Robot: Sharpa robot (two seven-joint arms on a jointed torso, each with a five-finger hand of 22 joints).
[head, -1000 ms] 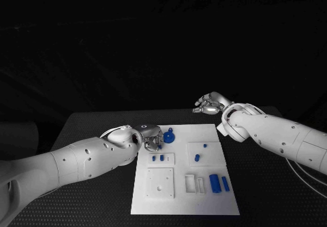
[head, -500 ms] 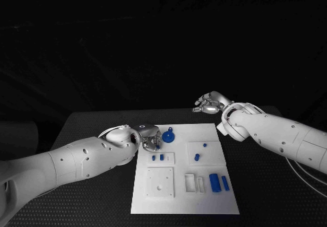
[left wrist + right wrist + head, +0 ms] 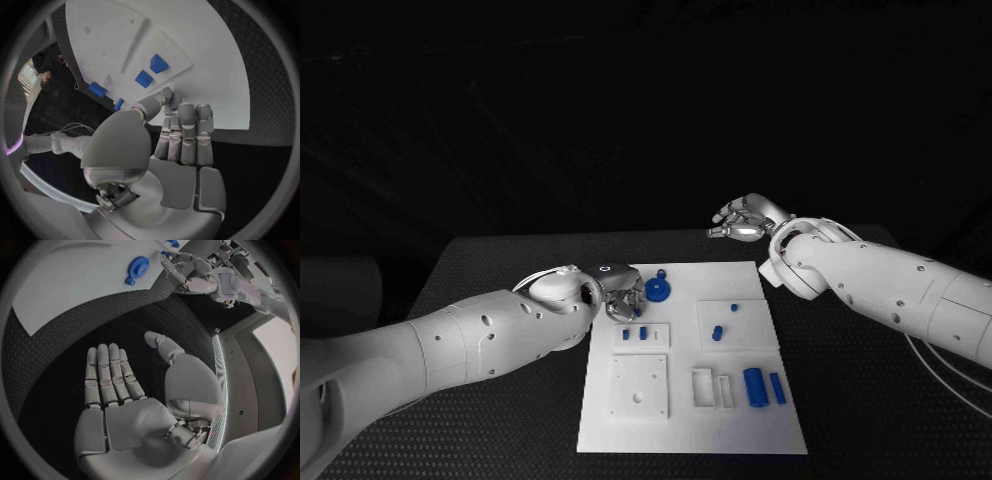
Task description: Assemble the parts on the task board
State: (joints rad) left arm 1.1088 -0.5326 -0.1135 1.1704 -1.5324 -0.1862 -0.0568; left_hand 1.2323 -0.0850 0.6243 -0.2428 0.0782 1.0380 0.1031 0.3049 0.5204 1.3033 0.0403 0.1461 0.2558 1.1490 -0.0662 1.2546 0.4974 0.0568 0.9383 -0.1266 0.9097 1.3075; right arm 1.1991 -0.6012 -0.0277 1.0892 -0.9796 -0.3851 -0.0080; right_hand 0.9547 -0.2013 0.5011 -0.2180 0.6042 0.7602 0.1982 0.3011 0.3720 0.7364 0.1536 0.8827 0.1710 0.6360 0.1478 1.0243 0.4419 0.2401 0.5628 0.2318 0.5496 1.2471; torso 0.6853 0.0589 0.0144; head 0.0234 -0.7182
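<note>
Black textured tabletop [image 3: 473,265] carries the white task board [image 3: 692,420] at its middle. We start at the left hand [image 3: 620,292]: its fingers [image 3: 186,131] are curled, side by side over the board's left edge, thumb curved toward them; whether they pinch anything we cannot tell. Just beside those fingers, on the board's far left corner, lies the round blue part [image 3: 656,290] with a small tab pointing away from the robot. Nearer the robot sit two small blue parts [image 3: 635,334] in a shallow recess, a blue peg [image 3: 717,332], and two longer blue cylinders [image 3: 762,386] whose long axes run toward the robot. The right hand [image 3: 744,218] hovers released, fingers [image 3: 111,375] extended, off the board's far right corner, holding nothing. We judge the left hand nearer the round part.
</note>
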